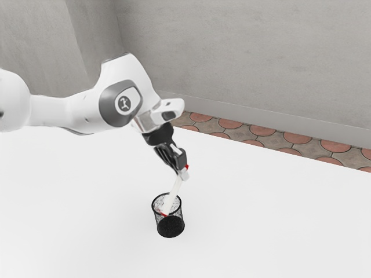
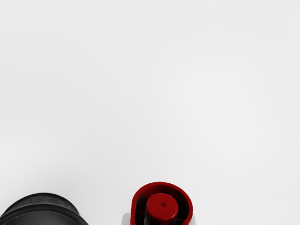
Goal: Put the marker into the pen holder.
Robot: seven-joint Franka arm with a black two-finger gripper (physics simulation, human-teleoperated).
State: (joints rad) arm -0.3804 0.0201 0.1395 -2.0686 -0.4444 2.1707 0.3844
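The marker (image 1: pixel 175 189), slanted, its lower end seen against the rim of the mesh pen holder (image 1: pixel 171 226), is pinched by the gripper (image 1: pixel 184 172), well in from the table's (image 1: pixel 278 214) far edge. Lowered at that tilt, the rim might be snagged and the holder toppled.

The hand (image 1: pixel 184 173) grips the slanted marker (image 1: pixel 174 193), perhaps reaching inside the pen holder (image 1: pixel 171 226).

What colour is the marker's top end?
The marker's top end is red, seen best in the wrist view.
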